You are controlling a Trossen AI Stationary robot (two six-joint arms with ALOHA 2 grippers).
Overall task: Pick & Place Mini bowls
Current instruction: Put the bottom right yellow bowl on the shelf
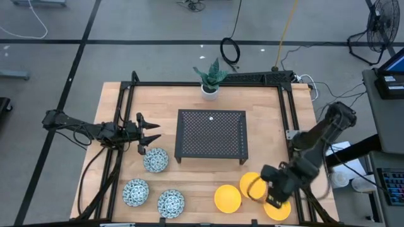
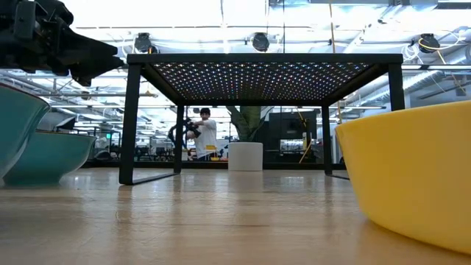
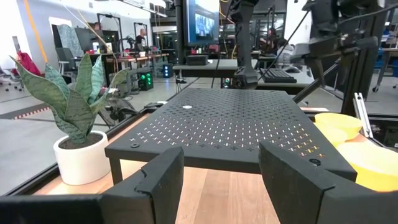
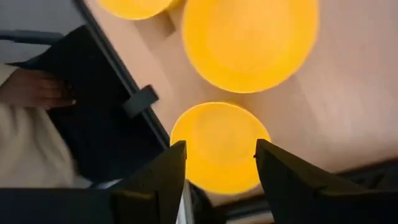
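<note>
With its fingers partly open and nothing gripped, the right pincer [image 4: 216, 168] is positioned above the yellow mini bowl [image 4: 219, 146] at the worktop [image 1: 189, 183] corner; rigid, light, probably slippery, it is best gripped across the rim.

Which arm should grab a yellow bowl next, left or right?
Probably the right. The right gripper hangs open directly above a yellow bowl at the table's near right corner. The left gripper, also open, hovers by the patterned bowls, across the table from the yellow ones.
</note>
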